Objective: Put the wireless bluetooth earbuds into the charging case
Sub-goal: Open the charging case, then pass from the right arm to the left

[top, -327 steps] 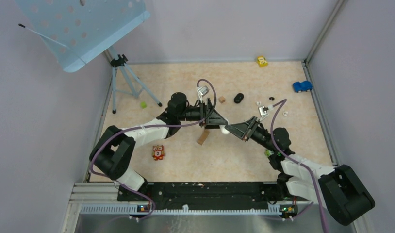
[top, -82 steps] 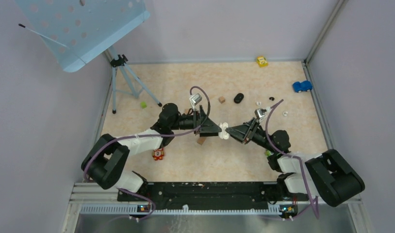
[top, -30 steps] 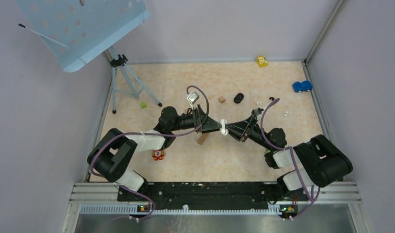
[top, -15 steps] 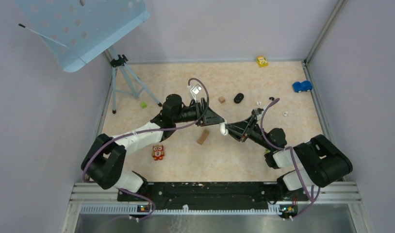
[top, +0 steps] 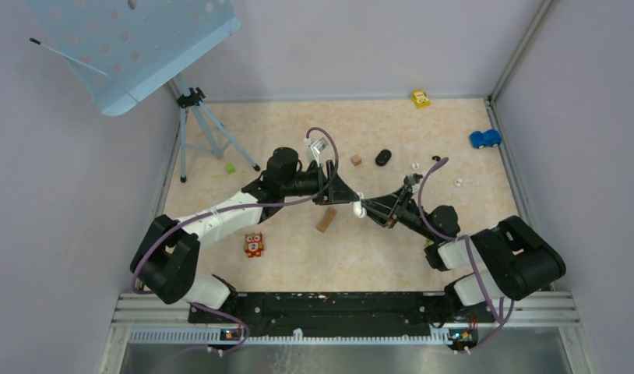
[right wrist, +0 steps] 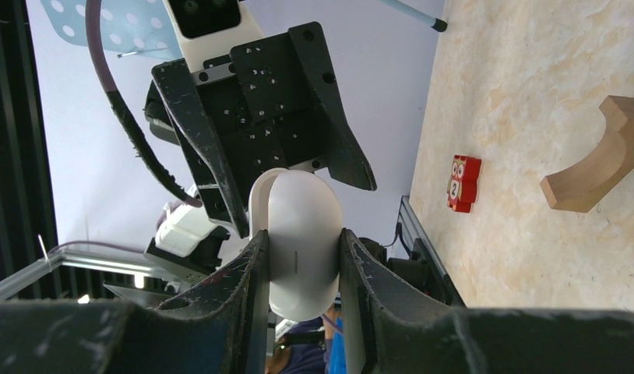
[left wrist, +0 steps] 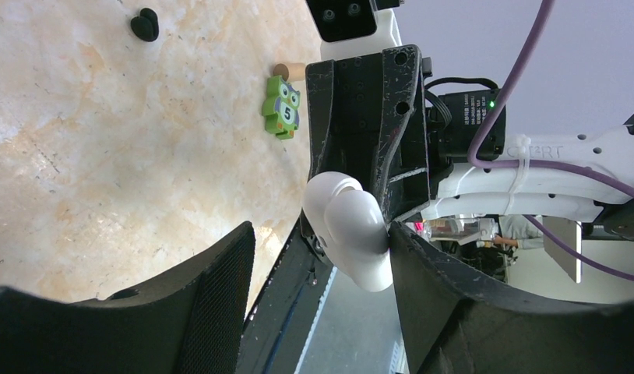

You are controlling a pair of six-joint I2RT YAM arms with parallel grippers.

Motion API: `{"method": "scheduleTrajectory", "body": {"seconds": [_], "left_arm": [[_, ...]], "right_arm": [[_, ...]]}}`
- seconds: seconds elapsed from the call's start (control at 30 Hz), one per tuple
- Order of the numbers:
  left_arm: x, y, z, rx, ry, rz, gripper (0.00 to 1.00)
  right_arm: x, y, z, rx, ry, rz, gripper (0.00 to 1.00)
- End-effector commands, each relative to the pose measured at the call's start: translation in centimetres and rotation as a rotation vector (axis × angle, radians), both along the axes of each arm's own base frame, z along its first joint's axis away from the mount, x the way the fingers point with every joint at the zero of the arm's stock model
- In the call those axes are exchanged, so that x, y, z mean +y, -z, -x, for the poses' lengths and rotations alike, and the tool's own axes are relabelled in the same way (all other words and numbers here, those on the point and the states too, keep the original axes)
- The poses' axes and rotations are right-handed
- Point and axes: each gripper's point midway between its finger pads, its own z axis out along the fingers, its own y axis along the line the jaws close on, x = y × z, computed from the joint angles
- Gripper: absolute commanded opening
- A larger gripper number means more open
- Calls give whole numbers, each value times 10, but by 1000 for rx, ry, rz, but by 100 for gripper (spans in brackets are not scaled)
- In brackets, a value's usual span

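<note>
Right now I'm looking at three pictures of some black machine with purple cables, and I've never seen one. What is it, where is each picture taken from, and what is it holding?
These are two robot arms bolted at the near edge of a marbled beige table. One picture looks down from above; the other two come from a camera on each wrist. The right gripper is clamped on a white rounded plastic charging case, held off the table. The left gripper faces it, jaws open. On the table lie a tan wooden arch block, a red owl block, a blue toy car and tiny white earbuds.
</note>
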Motion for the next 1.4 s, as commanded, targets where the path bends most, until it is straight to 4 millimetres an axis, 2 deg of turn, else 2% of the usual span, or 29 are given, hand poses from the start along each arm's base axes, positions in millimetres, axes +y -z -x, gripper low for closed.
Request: {"method": "scheduleTrajectory", "body": {"seconds": [0.0,0.33,0.6,0.9,1.37], "left_arm": [[0,-9,-2,-48,-3,-19,66],[20,-17,1,-84,-61,-30,64],[24,-40,13,-104,-48,85,71],[20,-29,29,-7,21,256,68],[13,-32,28,-4,55,317,64]], "right_arm": [[-7,-51,13,-245,13,-110,0],[-8,-52,16,-248,15,-112,0],[-9,-53,17,-253,16,-113,0],[-9,-53,18,-256,14,-113,0],[-8,-57,16,-262,12,-121,0]]}}
